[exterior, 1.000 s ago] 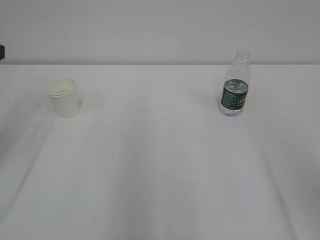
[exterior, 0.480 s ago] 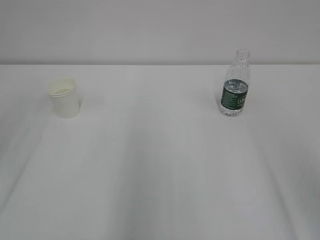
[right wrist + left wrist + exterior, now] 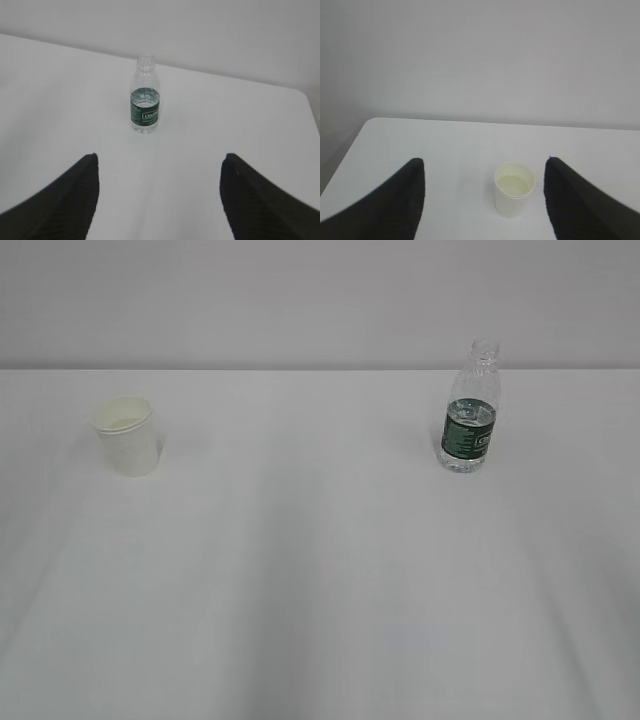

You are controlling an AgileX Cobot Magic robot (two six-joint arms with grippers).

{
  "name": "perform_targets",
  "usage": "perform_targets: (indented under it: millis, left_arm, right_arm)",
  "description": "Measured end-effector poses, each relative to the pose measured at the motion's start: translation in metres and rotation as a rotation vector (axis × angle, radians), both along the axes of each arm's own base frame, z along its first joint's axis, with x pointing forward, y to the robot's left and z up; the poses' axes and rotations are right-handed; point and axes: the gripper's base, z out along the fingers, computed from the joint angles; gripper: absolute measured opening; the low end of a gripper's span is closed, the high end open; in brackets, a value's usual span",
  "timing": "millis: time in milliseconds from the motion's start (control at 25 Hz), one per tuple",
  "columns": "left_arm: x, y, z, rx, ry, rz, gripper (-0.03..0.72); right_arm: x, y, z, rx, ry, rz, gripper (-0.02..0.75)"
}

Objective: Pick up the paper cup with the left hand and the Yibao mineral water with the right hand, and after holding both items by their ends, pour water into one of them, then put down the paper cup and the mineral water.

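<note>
The left gripper [image 3: 482, 200] hangs back from the paper cup [image 3: 127, 435], jaws wide apart, holding nothing; the cup stands upright on the white table [image 3: 320, 570]. At right, the Yibao mineral water [image 3: 470, 410] stands upright beyond the right gripper [image 3: 159, 200], likewise spread and empty.

A plain white table [image 3: 320, 590] spreads before me, its far edge meeting a bare pale grey wall [image 3: 300, 300]. Light is soft and even, and my left view shows the table's rounded far-left corner.

Slanted front view; two forward-facing wrist views
</note>
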Motion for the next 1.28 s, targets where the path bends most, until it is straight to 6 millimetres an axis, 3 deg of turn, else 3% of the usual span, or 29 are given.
perform_targets:
  millis: [240, 600, 920, 1280]
  left_arm:
    - [-0.028, 0.003, 0.009, -0.025, 0.005, 0.023, 0.529]
    - [-0.102, 0.007, 0.024, -0.051, -0.025, 0.044, 0.520]
    - [-0.159, 0.009, 0.018, -0.012, -0.005, 0.033, 0.518]
    - [-0.202, 0.012, 0.001, 0.026, 0.059, 0.031, 0.492]
  right_arm:
    - [-0.029, -0.002, 0.005, 0.009, -0.057, 0.007, 0.571]
    - [-0.066, -0.004, 0.002, 0.031, -0.094, 0.008, 0.571]
    - [-0.094, -0.006, -0.006, 0.059, -0.093, 0.005, 0.571]
    - [-0.119, -0.008, -0.020, 0.047, -0.053, 0.006, 0.559]
